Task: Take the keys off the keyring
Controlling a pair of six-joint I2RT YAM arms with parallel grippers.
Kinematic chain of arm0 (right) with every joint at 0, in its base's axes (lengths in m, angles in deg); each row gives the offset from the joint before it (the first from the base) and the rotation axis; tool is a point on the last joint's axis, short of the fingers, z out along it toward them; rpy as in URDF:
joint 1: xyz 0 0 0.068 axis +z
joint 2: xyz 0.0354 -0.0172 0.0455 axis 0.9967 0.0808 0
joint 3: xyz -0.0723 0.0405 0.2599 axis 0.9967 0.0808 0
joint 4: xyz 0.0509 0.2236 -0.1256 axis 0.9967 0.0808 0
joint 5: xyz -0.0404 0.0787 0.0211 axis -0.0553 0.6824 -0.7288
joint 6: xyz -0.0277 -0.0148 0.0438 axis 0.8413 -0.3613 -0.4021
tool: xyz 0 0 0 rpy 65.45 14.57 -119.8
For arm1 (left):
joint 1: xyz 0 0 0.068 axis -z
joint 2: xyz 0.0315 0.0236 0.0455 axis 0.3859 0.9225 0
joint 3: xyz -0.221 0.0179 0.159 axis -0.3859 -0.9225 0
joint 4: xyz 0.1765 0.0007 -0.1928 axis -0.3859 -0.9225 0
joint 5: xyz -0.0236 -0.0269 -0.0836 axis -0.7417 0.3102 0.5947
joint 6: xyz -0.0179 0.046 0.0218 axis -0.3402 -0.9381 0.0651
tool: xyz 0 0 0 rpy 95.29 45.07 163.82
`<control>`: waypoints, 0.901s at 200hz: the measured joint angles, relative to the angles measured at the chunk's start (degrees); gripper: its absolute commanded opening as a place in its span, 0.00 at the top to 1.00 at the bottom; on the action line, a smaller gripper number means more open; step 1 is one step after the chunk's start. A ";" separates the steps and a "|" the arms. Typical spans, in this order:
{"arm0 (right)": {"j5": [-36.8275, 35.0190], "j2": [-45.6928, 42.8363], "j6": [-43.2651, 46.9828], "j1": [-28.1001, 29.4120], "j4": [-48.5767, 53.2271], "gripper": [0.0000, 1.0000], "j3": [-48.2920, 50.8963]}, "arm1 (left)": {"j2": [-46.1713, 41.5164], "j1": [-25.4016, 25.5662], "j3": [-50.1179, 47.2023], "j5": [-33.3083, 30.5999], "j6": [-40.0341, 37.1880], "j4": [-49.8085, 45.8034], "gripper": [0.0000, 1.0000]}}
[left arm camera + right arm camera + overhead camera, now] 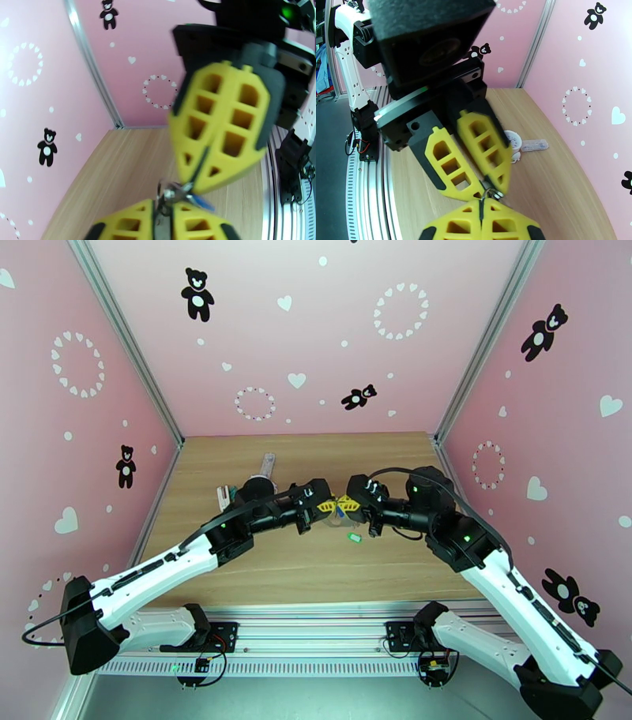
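My two grippers meet tip to tip above the middle of the table. The right gripper is shut on the keyring, a small silvery ring that sticks out at its fingertips. The left gripper faces it with its yellow fingers slightly parted, and the keyring sits between their tips. A blue-headed key hangs from the ring just below the right gripper's fingertips. A green-headed key lies loose on the wood just in front of the grippers.
A round white dial-faced object and a clear little case lie on the table behind the left arm. A small white-and-green block sits at the far left. Pink walls close in the wooden table on three sides.
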State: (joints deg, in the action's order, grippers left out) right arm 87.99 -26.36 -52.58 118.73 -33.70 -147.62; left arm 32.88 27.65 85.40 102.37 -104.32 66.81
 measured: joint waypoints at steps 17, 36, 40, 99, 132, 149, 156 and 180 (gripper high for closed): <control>1.88 0.00 -0.98 -1.09 0.00 1.00 0.00 | -0.42 0.00 -0.31 -0.57 -0.76 0.46 0.62; 4.79 0.13 -1.90 -2.84 0.39 1.00 -0.04 | -2.14 0.00 -1.97 -0.48 -1.73 1.77 0.60; 5.33 0.22 -2.14 -3.19 0.63 1.00 -0.09 | -2.58 0.00 -2.34 -0.33 -1.84 2.01 0.59; 11.30 1.18 -3.76 -6.14 3.02 1.00 -0.87 | -5.95 0.00 -3.58 2.05 -5.79 2.69 0.58; 12.55 1.14 -3.72 -6.88 3.45 1.00 -0.98 | -5.95 0.00 -3.43 4.52 -8.28 0.50 0.55; 12.74 1.14 -3.65 -7.17 4.09 1.00 -1.07 | -5.95 0.00 -2.80 5.77 -9.38 -1.81 0.55; 12.81 1.14 -3.54 -7.26 4.48 1.00 -1.20 | -5.95 0.00 -2.43 6.23 -9.84 -2.62 0.54; 13.35 1.14 -3.50 -7.52 5.46 1.00 -1.95 | -5.86 0.00 -0.61 7.76 -11.52 -5.44 0.52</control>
State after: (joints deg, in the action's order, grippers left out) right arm 101.34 -25.22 -56.08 111.21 -28.24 -149.57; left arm 27.02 27.65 84.79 110.13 -115.84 61.37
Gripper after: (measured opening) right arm 0.035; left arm 0.479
